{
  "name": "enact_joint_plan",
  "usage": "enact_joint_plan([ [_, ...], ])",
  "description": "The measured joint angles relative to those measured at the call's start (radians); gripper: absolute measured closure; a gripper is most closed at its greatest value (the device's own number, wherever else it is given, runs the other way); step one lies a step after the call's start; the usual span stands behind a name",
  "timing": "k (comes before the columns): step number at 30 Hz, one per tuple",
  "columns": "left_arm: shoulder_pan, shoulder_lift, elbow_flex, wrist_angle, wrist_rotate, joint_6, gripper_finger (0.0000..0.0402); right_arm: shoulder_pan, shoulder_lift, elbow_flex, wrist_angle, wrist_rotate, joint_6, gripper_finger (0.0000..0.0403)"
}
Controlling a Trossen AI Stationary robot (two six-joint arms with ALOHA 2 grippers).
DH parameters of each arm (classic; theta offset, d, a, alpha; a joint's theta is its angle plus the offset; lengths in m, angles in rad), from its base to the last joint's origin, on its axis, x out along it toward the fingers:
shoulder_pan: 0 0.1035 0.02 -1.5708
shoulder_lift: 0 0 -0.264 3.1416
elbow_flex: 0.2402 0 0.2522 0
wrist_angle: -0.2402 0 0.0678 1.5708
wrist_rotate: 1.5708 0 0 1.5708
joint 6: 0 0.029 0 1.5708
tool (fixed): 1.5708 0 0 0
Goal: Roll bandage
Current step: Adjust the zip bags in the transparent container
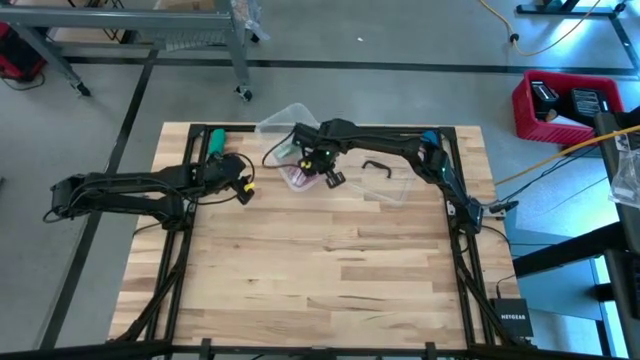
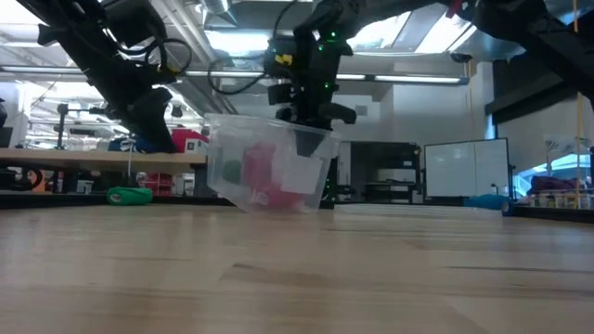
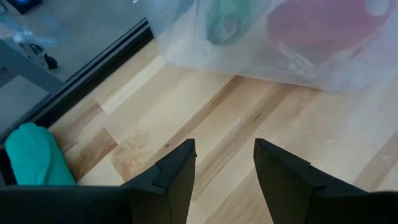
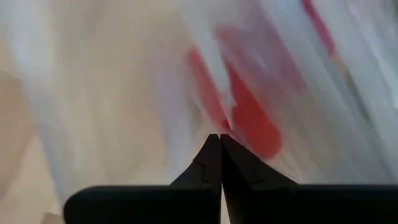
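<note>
Illumination is even and bright in the high view; only soft, short shadows are cast beneath the arms on the wooden table [image 1: 330, 270]. In the low view, strong backlight is received from ceiling fixtures [image 2: 408, 79] and the arms are rendered as near silhouettes; the near tabletop is seen out of focus. The clear plastic box [image 2: 269, 172] is shown hazy, with its contents only dimly resolved. In the right wrist view, heavy blur is noted (red and white streaks only). The left wrist view is rendered comparatively sharp, though the box wall is washed out.
</note>
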Motion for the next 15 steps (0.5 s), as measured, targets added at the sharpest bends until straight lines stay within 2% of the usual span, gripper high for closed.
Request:
enact_joint_plan([
  [9, 0.000, 0.000, 0.000, 0.015, -0.001, 0.067, 0.0247, 0.124, -0.033, 0.000, -0.013, -0.001, -0.002, 0.0402],
  [15, -0.028, -0.017, 0.054, 0.099, 0.007, 0.221, 0.0247, 0.172, -0.055, 0.000, 0.006, 0.016, 0.019, 0.0402],
])
